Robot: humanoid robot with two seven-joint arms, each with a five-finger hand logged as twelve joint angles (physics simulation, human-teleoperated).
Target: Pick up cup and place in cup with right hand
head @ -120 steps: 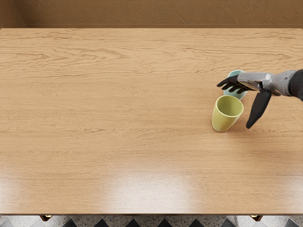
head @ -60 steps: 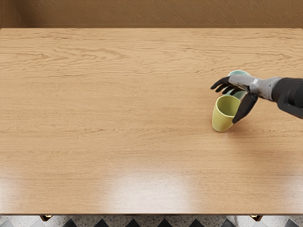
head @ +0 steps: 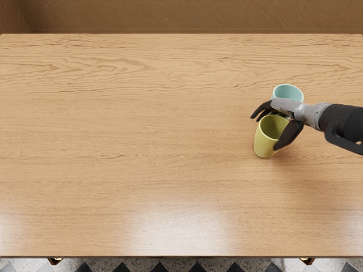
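Right hand astride the yellow cup, grasp not closed

Right hand [head: 288,107], black and grey, five-fingered: open. Its dark fingers [head: 261,109] are spread and slightly bent, the thumb [head: 289,135] held apart from them; no grip visible. Contact with a cup: cannot tell.

Key relation: the tall yellow tapered cup [head: 265,141] is just beside the palm, on the hand's near side, in the space between thumb and fingers. Fingers reach past its far rim; the thumb crosses the side towards the wrist. Long axis reads upright, mouth up, so closing across the walls looks the right move. The right arm is the only one showing, hence the nearer. Risk, as judged: a thumb set too high could catch the rim and tip the cup.

On the hand's far side, partly behind it: the pale teal round cup [head: 288,92], mouth up, probably the receiver. Both stand on the light wooden table [head: 142,147], which spreads beyond the fingertips.

Change against the earliest frame: hand shifted off the teal cup towards the yellow one; the teal mouth, largely covered then, now shows. Thumb, then clear of the yellow cup, now overlaps it in view. Yellow cup: no visible displacement.
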